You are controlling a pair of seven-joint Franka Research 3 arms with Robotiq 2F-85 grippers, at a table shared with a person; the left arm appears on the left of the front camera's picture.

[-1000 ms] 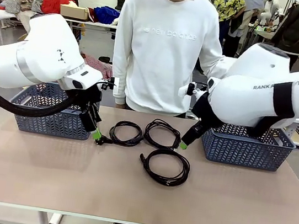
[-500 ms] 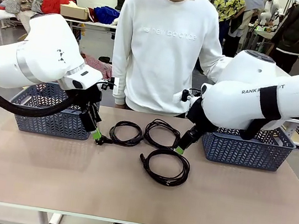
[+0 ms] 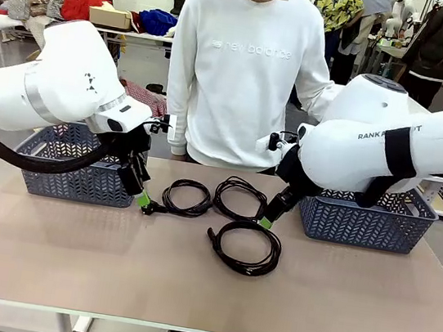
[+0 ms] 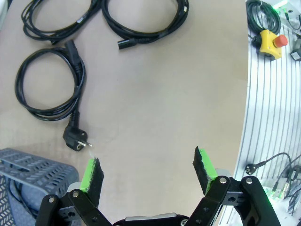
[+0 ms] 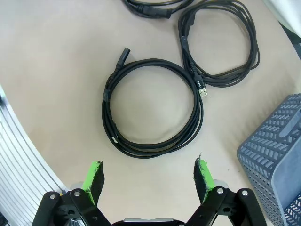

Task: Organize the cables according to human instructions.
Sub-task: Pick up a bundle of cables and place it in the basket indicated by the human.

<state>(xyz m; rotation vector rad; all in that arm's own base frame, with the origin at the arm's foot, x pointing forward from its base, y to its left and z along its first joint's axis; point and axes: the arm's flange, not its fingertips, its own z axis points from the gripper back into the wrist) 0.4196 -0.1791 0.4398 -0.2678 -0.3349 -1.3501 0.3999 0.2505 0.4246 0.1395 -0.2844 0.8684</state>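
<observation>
R gripper point(image 5: 148, 169) & L gripper point(image 4: 146, 162): jaws apart, empty. I'd drop R straight onto nearest cable point(image 5: 109, 113), pinch all loops, keep clear of basket point(image 5: 277, 141).

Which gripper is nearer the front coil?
Right. The right gripper hangs at the far edge of the front coil; the left gripper hangs well off to its left.

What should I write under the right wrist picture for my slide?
Open right claw hovers above a coiled thin black cable on the tan table, beside a blue-grey plastic basket.
</observation>
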